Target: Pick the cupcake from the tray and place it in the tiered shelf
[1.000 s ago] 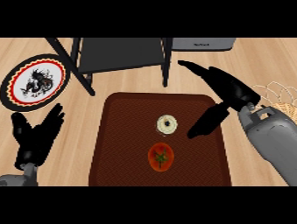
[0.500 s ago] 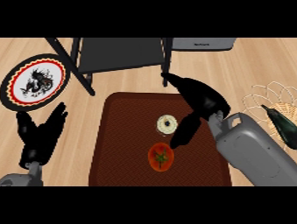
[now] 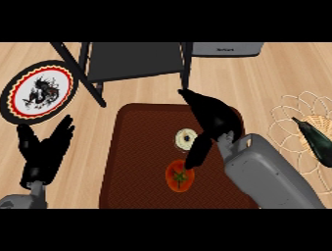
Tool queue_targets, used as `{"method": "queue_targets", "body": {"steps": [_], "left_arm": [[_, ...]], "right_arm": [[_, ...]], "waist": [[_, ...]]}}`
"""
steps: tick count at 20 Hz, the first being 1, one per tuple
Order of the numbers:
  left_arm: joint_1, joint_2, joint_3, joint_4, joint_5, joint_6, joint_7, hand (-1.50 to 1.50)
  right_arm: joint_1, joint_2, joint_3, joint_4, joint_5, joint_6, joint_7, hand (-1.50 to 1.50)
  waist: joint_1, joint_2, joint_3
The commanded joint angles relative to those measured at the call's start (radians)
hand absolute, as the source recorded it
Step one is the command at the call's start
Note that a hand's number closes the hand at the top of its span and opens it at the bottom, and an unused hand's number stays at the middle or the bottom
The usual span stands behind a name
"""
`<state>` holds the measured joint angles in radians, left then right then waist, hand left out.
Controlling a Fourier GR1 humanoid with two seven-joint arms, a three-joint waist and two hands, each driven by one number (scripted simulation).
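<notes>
Counter looks like pale wood w/ visible grain, matt. Tray has a dark woven-looking texture; basket is open wicker. Eggplant skin smooth & glossy.

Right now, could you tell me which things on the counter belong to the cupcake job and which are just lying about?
Part of the job:
cupcake
tray
tiered shelf
right hand, over the cupcake

Just lying about:
tomato, on the tray
patterned plate
eggplant, in the wire basket
left hand, resting open at the left
</notes>
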<state>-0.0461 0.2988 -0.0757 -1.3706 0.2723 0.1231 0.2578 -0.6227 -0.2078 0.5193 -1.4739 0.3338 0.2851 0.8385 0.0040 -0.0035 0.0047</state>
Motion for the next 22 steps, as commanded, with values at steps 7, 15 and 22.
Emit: {"method": "queue_targets", "body": {"steps": [7,15,22], "left_arm": [[-0.032,-0.022,0.05,0.078,-0.034,-0.053,-0.011,0.0],[-0.019,-0.057,0.062,0.06,-0.053,-0.061,-0.003,0.0],[-0.004,-0.087,0.059,0.041,-0.085,-0.054,-0.002,0.0]], "right_arm": [[0.108,0.109,0.01,0.075,0.201,-0.031,-0.082,-1.5],[0.107,0.14,-0.026,0.129,0.32,-0.026,-0.101,-1.5],[0.084,0.169,-0.073,0.32,0.417,-0.129,-0.266,-1.5]], "waist": [[-0.001,0.004,-0.005],[-0.002,0.004,-0.005],[0.003,0.005,-0.005]]}}
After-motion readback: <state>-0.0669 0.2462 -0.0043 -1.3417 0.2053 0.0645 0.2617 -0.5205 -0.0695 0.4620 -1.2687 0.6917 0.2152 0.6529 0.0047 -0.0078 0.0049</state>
